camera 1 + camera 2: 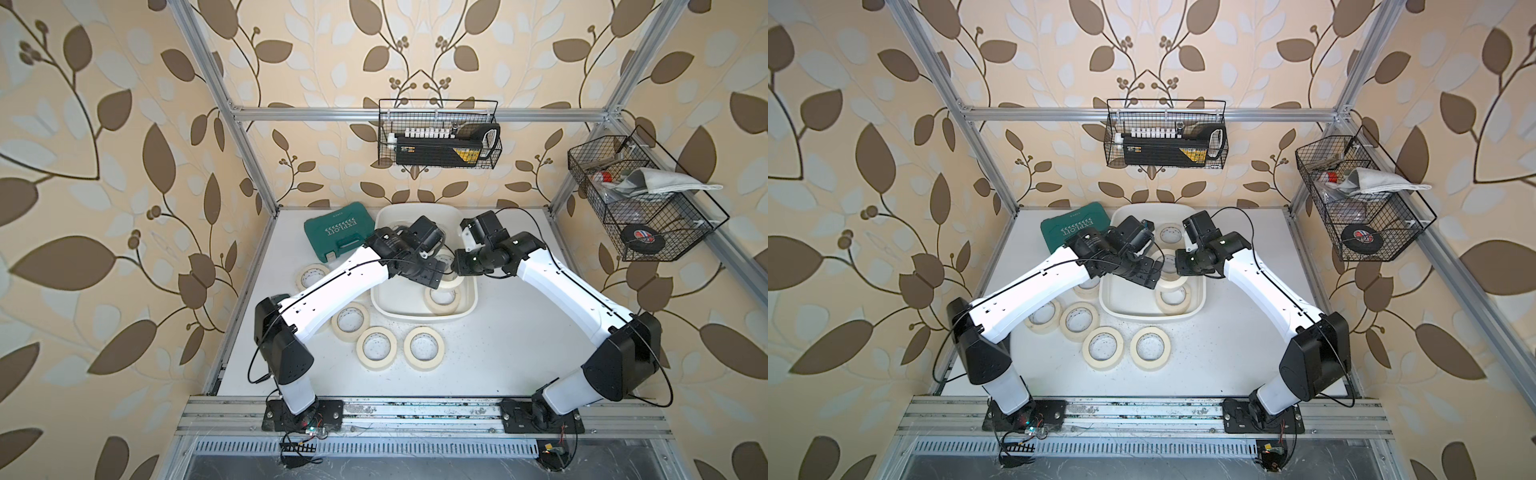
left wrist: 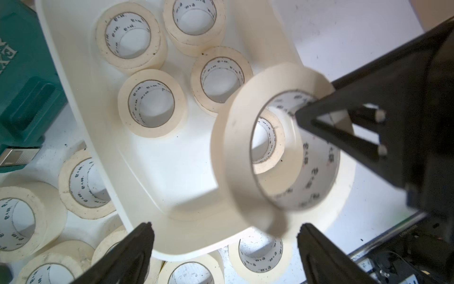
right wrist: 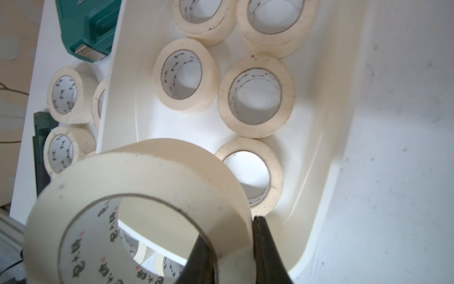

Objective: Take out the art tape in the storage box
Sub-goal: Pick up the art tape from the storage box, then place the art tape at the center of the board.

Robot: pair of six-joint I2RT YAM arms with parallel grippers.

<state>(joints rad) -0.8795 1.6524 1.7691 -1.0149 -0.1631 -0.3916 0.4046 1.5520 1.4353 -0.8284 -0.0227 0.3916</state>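
Observation:
The storage box (image 1: 399,308) is a white tub at the table's middle back, with several cream art tape rolls (image 3: 256,96) lying flat in it. My right gripper (image 3: 229,236) is shut on the wall of one art tape roll (image 3: 147,177), held tilted above the box's near end, one finger inside the core and one outside. That held roll (image 2: 235,147) also shows in the left wrist view with the right gripper's finger (image 2: 326,127) in its core. My left gripper (image 2: 224,228) stands open just beside it, touching nothing. In both top views the two grippers meet over the box (image 1: 1113,303).
Several more tape rolls (image 1: 378,347) lie flat on the table in front and to the left of the box. A green tool case (image 1: 336,232) lies at the back left. Black wire baskets hang on the back wall (image 1: 438,137) and on the right (image 1: 640,199), the latter holding a black tape roll (image 1: 636,239).

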